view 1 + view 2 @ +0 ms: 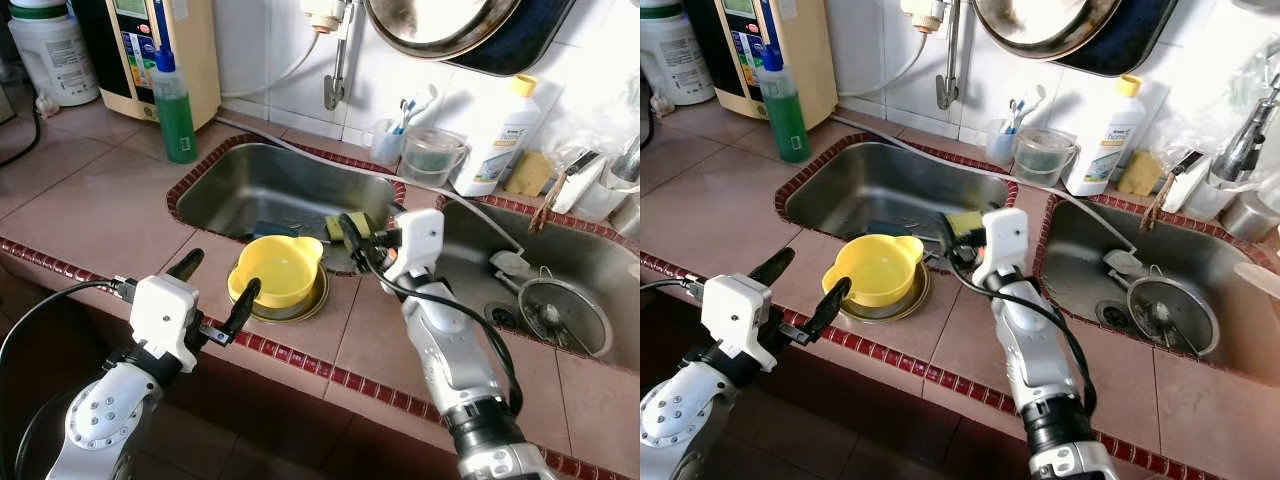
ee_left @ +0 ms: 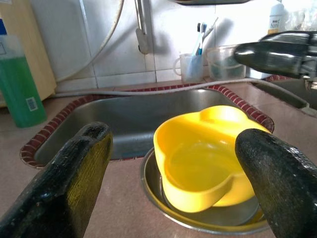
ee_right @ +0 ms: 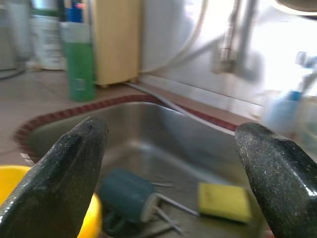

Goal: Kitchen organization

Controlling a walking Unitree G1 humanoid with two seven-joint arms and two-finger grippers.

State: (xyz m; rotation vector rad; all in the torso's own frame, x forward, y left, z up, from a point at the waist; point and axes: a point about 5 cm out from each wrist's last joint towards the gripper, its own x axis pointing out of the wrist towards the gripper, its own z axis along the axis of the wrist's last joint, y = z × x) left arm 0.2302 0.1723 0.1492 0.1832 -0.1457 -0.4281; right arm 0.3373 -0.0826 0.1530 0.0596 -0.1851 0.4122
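A yellow bowl (image 1: 275, 268) sits inside a shallow steel dish (image 1: 300, 312) on the tiled counter, just in front of the left sink (image 1: 270, 185). My left gripper (image 1: 222, 275) is open at the bowl's front left, one fingertip close to its rim. In the left wrist view the bowl (image 2: 198, 163) lies between the spread fingers (image 2: 74, 173). My right gripper (image 1: 362, 232) is open over the sink's front right corner, above a yellow sponge (image 3: 225, 201). A teal cup (image 3: 124, 196) lies on its side in the sink with some cutlery.
A green soap bottle (image 1: 175, 105) stands left of the sink. A toothbrush cup (image 1: 388, 140), a clear jug (image 1: 432, 155) and a white bottle (image 1: 497, 135) line the back wall. The right sink (image 1: 580, 250) holds a metal strainer (image 1: 555, 310). The counter's red-tiled edge (image 1: 300, 360) runs near my arms.
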